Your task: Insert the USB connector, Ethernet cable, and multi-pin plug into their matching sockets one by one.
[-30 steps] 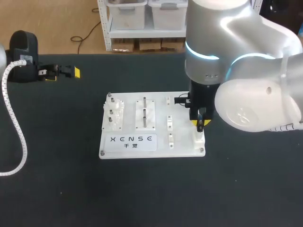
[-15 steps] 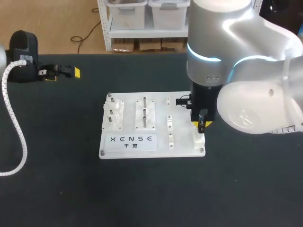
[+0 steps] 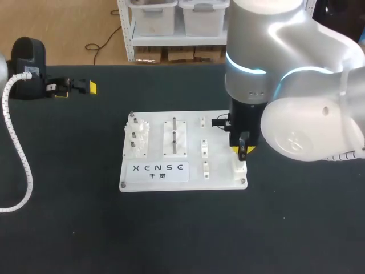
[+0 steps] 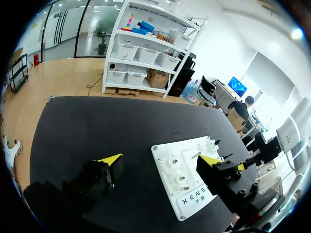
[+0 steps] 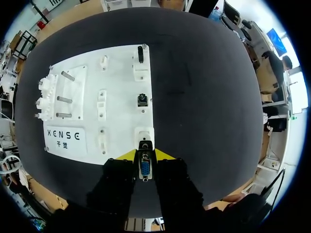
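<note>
- Your right gripper (image 5: 145, 155) is clenched on the multi-pin plug (image 5: 145, 169). One yellow-tipped finger presses each side of it, and its blue part shows between them.
- The plug's front end meets the socket block (image 5: 144, 135) on the edge of the white board (image 5: 116, 73) closest to that gripper. You cannot tell from here whether the plug is fully seated.
- In the head view, your right gripper (image 3: 242, 149) points straight down over the near right corner of the white board (image 3: 222, 160). The arm comes in from the right.
- Ahead of the plug, in the same row, sits a small socket (image 5: 142, 100) with a dark opening. Beyond it, a black connector (image 5: 141, 53) stands in the farthest block.
- Your left gripper (image 4: 160, 159) is released, with its fingers spread wide and nothing between them.
- In the head view, the left gripper (image 3: 76, 89) is at the far left of the table (image 3: 68, 200), well apart from the board.
- White gears (image 3: 138, 137) line the board's left edge, with metal pegs (image 3: 174, 136) just beside them.
</note>
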`<state>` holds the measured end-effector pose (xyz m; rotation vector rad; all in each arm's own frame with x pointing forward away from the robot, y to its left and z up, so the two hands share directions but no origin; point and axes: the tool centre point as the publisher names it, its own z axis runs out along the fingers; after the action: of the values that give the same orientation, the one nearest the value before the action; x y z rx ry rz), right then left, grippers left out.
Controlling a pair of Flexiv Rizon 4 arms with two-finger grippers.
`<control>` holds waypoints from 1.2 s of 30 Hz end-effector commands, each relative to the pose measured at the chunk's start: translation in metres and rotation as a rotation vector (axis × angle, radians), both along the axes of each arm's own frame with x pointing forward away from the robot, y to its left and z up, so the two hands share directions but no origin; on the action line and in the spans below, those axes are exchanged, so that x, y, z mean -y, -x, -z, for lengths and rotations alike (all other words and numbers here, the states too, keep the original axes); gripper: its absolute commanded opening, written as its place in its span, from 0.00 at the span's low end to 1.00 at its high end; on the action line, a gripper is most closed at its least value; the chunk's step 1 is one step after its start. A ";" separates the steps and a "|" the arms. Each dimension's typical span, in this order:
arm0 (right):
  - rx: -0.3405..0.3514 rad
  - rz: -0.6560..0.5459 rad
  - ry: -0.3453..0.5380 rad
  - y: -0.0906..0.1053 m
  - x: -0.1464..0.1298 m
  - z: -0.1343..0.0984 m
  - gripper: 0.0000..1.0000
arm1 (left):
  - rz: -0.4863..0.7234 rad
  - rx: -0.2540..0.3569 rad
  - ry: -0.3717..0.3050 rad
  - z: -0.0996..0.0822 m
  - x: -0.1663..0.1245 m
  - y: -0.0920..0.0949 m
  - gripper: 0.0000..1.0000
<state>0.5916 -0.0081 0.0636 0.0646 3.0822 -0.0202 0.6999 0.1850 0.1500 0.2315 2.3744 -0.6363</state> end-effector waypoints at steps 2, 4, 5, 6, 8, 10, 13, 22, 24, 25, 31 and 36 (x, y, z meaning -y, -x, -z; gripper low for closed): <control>0.020 -0.004 -0.019 0.003 0.002 0.004 0.00 | 0.000 0.000 0.000 0.000 0.000 0.000 1.00; 0.023 -0.006 -0.021 0.003 0.002 0.003 0.00 | 0.000 0.000 0.000 0.000 0.000 0.000 1.00; 0.024 -0.007 -0.022 0.003 0.002 0.003 0.00 | 0.000 0.000 0.000 0.000 0.000 0.000 1.00; 0.026 -0.008 -0.021 0.003 0.002 0.003 0.00 | 0.000 0.000 0.000 0.000 0.000 0.000 1.00; 0.028 -0.008 -0.021 0.003 0.002 0.003 0.00 | 0.000 0.000 0.000 0.000 0.000 0.000 1.00; 0.031 -0.008 -0.019 0.002 0.002 0.003 0.00 | 0.000 0.000 0.000 0.000 0.000 0.000 1.00; 0.036 -0.009 -0.014 0.002 0.001 0.003 0.00 | 0.000 0.000 0.000 0.000 0.000 0.000 1.00; 0.049 -0.005 -0.013 0.004 0.002 0.004 0.00 | 0.000 0.000 0.000 0.000 0.000 0.000 1.00; 0.056 -0.003 -0.017 0.004 0.003 0.004 0.00 | 0.000 0.000 0.000 0.000 0.000 0.000 1.00; 0.058 -0.004 -0.017 0.004 0.003 0.003 0.00 | 0.000 0.000 0.000 0.000 0.000 0.000 1.00; 0.069 -0.009 -0.018 0.004 0.003 0.000 0.00 | 0.000 0.000 0.000 0.000 0.000 0.000 1.00; 0.068 -0.003 -0.013 0.004 0.005 0.001 0.00 | 0.000 0.000 0.000 0.000 0.000 0.000 1.00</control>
<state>0.5900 -0.0112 0.0642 0.0554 3.0216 0.0024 0.6999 0.1850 0.1500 0.2315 2.3744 -0.6363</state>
